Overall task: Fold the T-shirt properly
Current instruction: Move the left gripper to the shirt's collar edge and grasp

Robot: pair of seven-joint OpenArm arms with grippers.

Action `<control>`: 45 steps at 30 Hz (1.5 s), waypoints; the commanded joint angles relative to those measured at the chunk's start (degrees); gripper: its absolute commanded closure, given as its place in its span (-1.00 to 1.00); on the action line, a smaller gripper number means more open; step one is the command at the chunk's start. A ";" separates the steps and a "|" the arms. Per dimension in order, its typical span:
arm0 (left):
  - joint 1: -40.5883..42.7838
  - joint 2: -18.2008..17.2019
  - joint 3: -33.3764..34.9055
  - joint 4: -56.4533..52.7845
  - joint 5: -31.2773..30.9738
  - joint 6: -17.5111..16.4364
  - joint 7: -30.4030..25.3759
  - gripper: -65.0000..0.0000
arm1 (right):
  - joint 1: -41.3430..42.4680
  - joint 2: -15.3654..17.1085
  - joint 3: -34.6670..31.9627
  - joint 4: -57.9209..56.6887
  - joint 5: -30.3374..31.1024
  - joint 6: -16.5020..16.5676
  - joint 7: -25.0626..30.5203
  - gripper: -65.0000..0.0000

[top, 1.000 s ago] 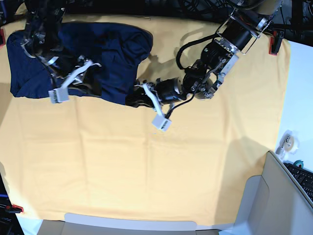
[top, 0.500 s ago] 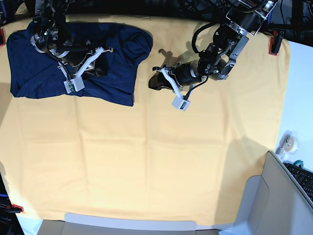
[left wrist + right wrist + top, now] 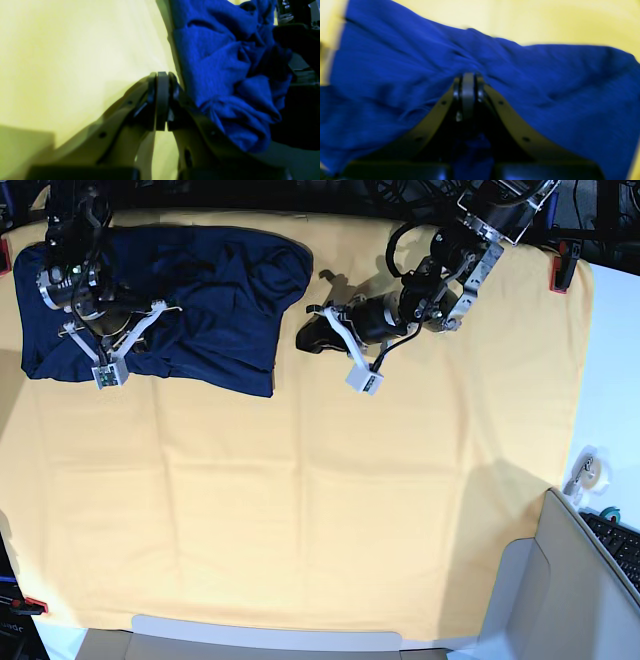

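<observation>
One T-shirt (image 3: pixel 200 290) is lying crumpled at the far corner of the yellow-covered table (image 3: pixel 320 510); two grippers are working, the right gripper (image 3: pixel 468 75) hovering over the cloth, jaws together, the left gripper (image 3: pixel 162 75) sitting just beside it, jaws together and empty.

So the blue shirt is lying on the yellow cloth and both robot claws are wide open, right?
Not quite. The blue shirt does lie on the yellow cloth, but both claws are shut. The left wrist view shows the left gripper closed beside the shirt, holding nothing. The right wrist view shows the right gripper closed too, at the fabric.
</observation>
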State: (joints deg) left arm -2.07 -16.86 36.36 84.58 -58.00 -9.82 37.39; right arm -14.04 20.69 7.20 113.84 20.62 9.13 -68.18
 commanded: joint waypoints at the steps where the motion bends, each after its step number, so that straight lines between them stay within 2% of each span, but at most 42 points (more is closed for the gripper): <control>1: -0.53 -0.06 -0.01 2.41 -0.42 -0.33 0.37 1.00 | 1.25 0.72 0.40 0.49 -2.20 -0.03 0.53 1.00; 6: 1.41 -0.41 -0.27 7.25 -0.33 -0.33 0.46 1.00 | 4.42 -1.48 0.67 0.93 -18.20 -0.03 0.45 1.00; 8: 1.58 -1.55 -0.10 9.53 -0.33 -0.33 0.46 1.00 | 5.12 -3.24 2.51 2.69 -24.97 -0.03 0.53 1.00; 10: 2.37 -1.91 -0.18 11.64 -0.33 -0.24 0.46 1.00 | 5.47 -5.87 5.33 3.92 -29.11 0.41 0.97 1.00; 12: 4.04 -1.99 -0.53 13.31 -0.33 -0.15 0.46 1.00 | 5.74 -7.81 8.40 4.00 -30.69 0.59 3.79 1.00; 15: 6.51 -2.35 -3.61 14.02 -0.33 0.02 2.22 1.00 | 3.45 -9.39 13.33 4.00 -27.87 1.47 8.45 1.00; 19: 11.87 -2.35 -13.28 15.51 0.72 0.02 6.97 0.97 | 0.11 -13.08 24.58 3.83 -18.64 8.41 9.33 1.00; 22: 15.82 -2.26 -19.26 19.12 4.41 0.02 10.22 0.97 | -2.53 -13.96 32.40 3.74 -10.91 14.13 7.13 1.00; 26: 18.20 -2.17 -22.69 23.51 5.91 0.02 14.70 0.94 | -4.99 -12.12 34.51 3.74 -4.23 18.61 2.47 1.00; 28: 18.99 -2.08 -23.13 25.53 5.82 0.02 17.51 0.83 | -5.69 -11.59 34.34 3.74 -2.12 18.87 1.68 1.00; 31: 21.10 -1.82 -22.69 28.44 5.73 0.02 19.01 0.55 | -6.40 -11.50 34.25 3.74 -0.89 18.87 1.68 1.00; 34: 22.94 0.47 -22.60 29.84 5.73 -0.07 19.54 0.35 | -6.92 -11.94 34.07 3.74 -0.80 19.05 0.80 1.00; 43: 22.33 2.75 -15.48 29.31 6.17 -0.07 18.92 0.31 | -12.46 -11.41 30.56 3.39 -0.97 18.70 0.62 1.00; 45: 20.66 4.07 -15.22 29.23 6.17 -0.07 19.54 0.31 | -13.78 -9.65 30.56 3.39 -0.97 18.70 0.62 1.00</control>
State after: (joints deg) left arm 20.27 -13.56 20.97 112.86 -50.89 -9.39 57.84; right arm -27.73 9.82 37.41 116.38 19.62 27.49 -68.38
